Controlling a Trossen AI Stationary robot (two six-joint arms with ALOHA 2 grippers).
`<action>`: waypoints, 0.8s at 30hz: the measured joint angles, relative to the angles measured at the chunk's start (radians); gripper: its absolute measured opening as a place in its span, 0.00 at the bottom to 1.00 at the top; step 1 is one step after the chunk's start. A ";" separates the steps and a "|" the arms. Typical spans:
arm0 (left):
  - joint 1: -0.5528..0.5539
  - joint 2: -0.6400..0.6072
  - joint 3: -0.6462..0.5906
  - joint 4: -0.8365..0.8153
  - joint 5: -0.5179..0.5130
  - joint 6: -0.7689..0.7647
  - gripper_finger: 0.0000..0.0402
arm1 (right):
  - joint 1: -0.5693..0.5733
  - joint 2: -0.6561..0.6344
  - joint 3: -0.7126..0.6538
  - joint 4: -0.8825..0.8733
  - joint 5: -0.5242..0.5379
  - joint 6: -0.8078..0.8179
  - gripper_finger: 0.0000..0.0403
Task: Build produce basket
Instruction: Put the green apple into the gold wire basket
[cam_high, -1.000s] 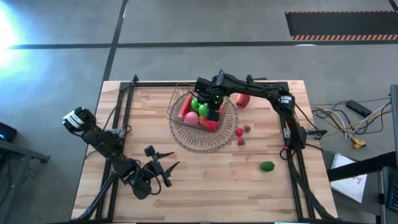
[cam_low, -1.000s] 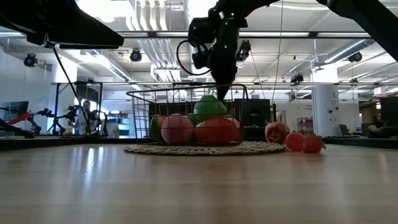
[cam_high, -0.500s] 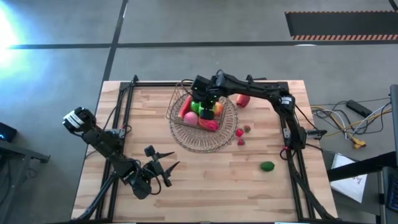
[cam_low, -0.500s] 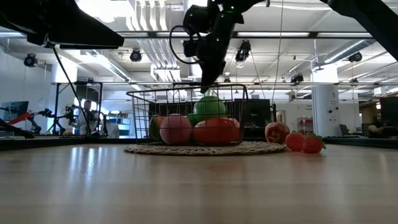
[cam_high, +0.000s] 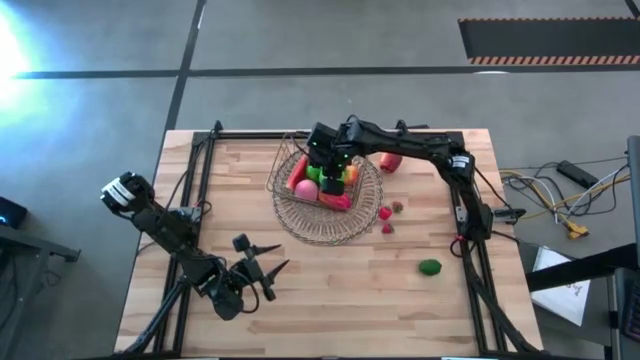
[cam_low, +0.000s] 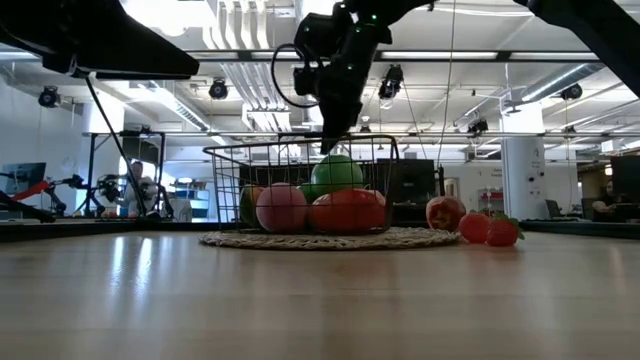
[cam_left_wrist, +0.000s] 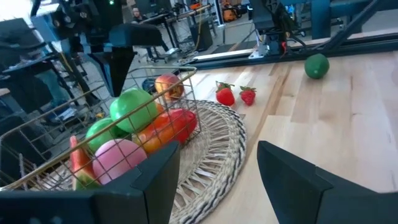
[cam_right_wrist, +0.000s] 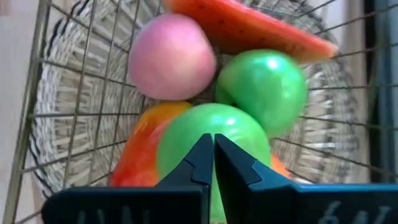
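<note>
The wire basket (cam_high: 300, 170) stands on a round woven tray (cam_high: 330, 225) at the table's middle. It holds green apples (cam_right_wrist: 214, 134), a pink fruit (cam_right_wrist: 171, 56), a salmon-red piece (cam_right_wrist: 249, 28) and an orange piece (cam_high: 350, 173). My right gripper (cam_right_wrist: 214, 152) hangs shut just above the top green apple (cam_low: 338, 168) and touches nothing. My left gripper (cam_high: 265, 270) waits open near the table's near left side, above the bare wood.
A red apple (cam_high: 390, 161) lies beyond the tray toward the far right. Small strawberries (cam_high: 386, 214) lie at the tray's right edge. A dark green lime (cam_high: 430, 266) sits toward the near right corner. Bare wood lies between my left gripper and the tray.
My right gripper is still close to the top green apple. It has shifted a little toward the table's left. The fruits stay in the basket.
</note>
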 joint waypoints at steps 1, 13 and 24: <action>0.000 0.000 0.000 0.000 0.009 0.000 0.49 | 0.000 0.000 -0.013 0.004 -0.010 0.000 0.02; 0.000 0.000 0.000 0.000 0.021 0.000 0.49 | 0.003 -0.003 -0.093 0.047 -0.046 -0.002 0.02; 0.000 0.000 0.000 0.000 0.021 -0.001 0.49 | 0.005 -0.139 -0.122 0.050 -0.042 0.075 0.02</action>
